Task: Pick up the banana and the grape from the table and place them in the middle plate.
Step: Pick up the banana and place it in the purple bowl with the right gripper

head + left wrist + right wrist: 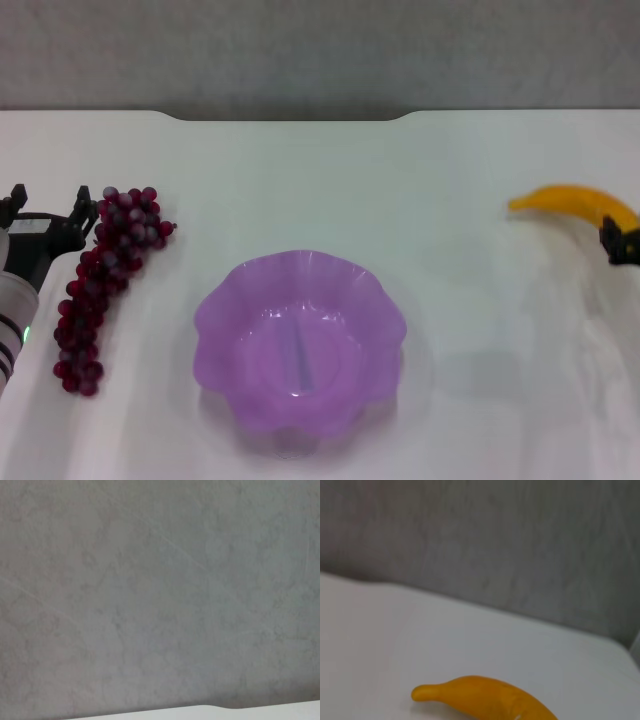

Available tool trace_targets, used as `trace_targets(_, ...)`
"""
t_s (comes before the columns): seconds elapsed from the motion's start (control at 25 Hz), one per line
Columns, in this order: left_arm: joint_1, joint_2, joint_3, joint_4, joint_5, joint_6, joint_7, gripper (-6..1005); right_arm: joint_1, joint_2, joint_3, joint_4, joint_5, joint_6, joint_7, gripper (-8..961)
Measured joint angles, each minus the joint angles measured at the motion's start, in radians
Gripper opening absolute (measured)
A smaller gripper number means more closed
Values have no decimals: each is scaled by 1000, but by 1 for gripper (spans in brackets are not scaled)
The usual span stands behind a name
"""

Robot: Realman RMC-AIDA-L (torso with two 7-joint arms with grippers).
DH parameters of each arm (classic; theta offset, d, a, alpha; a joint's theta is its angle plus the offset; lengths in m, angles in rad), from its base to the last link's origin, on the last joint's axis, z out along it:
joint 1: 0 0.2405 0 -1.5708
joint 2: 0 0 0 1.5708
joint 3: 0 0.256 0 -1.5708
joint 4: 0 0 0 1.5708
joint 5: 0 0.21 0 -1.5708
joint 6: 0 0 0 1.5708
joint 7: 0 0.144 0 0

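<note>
Grape bunch (104, 280) lies on the table (330, 180), long axis near-to-far, just inboard of the left gripper (50, 212), whose fingers look spread w/ nothing btwn. Banana (575, 205) is right at the right gripper (620, 243) at far right; can't tell its fingers' state. Middle plate (215, 320) is bare, between both. Can't tell if right arm has made its grab.
</note>
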Motion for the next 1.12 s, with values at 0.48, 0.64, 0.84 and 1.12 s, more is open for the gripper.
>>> trace_targets(0.48,2,3,0,1,0,0,0,801,-8,1,41,-164,0,18,-124,464)
trace_targets(0.64,3,3,0,2,0,0,0,801,-9,4,29,-271,0,73,-185,461)
trace_targets(0.84,-2,2,0,1,0,-1,0,801,-4,7,-65,-377,0,104,-210,462)
trace_targets(1.12,-7,0,0,-8,6,-6,-2,801,4,10,-240,-497,2,127,-207,461)
